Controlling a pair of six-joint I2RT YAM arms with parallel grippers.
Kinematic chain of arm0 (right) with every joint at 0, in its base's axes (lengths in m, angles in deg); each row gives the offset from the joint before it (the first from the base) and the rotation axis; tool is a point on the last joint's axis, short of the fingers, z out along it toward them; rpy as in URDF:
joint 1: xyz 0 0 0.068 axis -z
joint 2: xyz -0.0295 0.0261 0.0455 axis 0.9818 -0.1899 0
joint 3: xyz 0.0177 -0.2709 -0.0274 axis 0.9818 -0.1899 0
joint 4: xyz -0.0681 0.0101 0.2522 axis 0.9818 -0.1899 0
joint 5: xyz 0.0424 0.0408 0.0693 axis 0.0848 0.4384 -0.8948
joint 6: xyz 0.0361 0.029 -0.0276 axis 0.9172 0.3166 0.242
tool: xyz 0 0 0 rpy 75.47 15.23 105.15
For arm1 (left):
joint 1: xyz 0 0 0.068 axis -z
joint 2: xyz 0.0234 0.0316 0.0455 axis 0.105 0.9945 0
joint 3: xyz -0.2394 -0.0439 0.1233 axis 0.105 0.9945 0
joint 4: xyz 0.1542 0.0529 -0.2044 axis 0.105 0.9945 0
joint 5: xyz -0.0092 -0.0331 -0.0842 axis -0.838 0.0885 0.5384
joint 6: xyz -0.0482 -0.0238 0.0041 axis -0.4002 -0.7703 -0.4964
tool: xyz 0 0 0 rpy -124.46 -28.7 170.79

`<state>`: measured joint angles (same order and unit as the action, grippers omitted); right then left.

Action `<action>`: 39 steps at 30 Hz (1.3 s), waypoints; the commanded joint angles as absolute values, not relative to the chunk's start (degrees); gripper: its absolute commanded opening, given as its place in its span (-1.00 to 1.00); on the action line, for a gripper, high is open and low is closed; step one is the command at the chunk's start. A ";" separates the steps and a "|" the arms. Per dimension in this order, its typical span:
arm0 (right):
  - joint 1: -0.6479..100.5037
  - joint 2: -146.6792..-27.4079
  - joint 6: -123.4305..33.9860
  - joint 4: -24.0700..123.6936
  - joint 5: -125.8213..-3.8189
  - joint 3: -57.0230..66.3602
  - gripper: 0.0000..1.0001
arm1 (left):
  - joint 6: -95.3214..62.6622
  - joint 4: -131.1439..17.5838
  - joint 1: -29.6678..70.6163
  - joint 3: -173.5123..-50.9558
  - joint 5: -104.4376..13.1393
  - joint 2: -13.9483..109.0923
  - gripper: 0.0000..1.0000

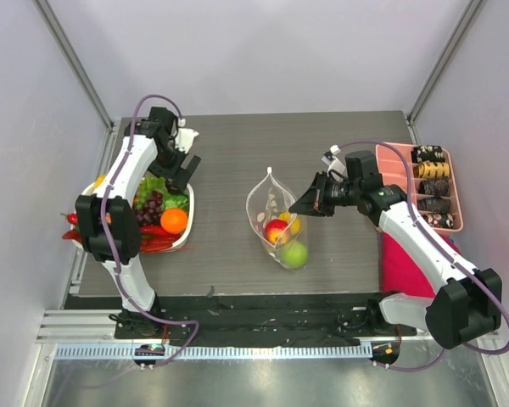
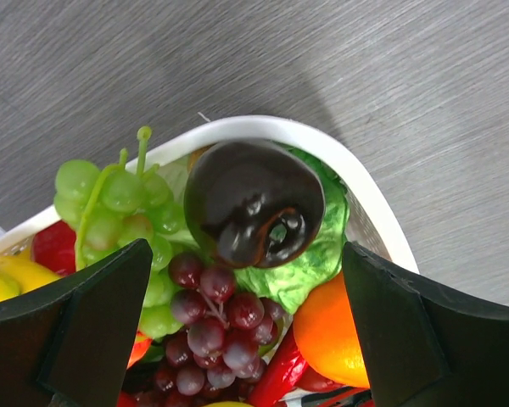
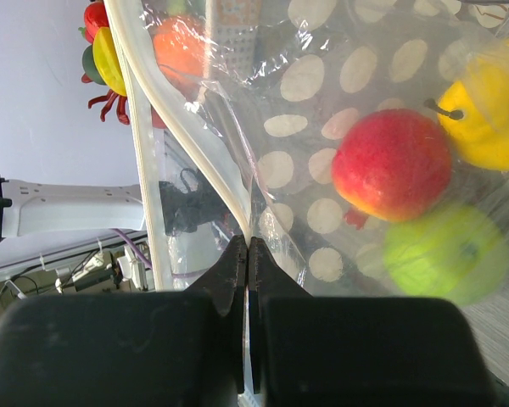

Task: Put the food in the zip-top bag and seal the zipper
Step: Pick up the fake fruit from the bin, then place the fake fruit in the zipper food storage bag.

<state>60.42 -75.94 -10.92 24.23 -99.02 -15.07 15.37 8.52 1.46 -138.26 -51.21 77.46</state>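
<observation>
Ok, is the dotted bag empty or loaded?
Loaded: a red apple, a yellow fruit and a green apple show through the zip-top bag's dotted plastic.

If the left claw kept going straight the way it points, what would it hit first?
Most likely the glossy dark brown rounded toy piece, centred between the open left gripper's fingers and lying on the crinkled green leafy piece in the white plastic basket; how far off it is, I cannot tell.

Overhead; wrist views close on basket, bag
</observation>
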 commanded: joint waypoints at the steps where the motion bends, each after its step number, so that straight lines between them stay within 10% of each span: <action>1: 60.51 -74.87 -11.46 25.62 -98.84 -14.28 -0.98 | 16.17 5.53 2.15 -137.19 -51.10 78.25 0.89; 25: 60.95 -75.31 -12.43 25.09 -98.75 -13.57 -0.98 | 15.29 9.13 3.90 -138.94 -46.81 71.41 0.22; 39: 60.95 -74.87 -12.16 24.57 -99.19 -12.69 -0.98 | 3.69 5.62 34.73 -150.90 -31.94 65.67 0.35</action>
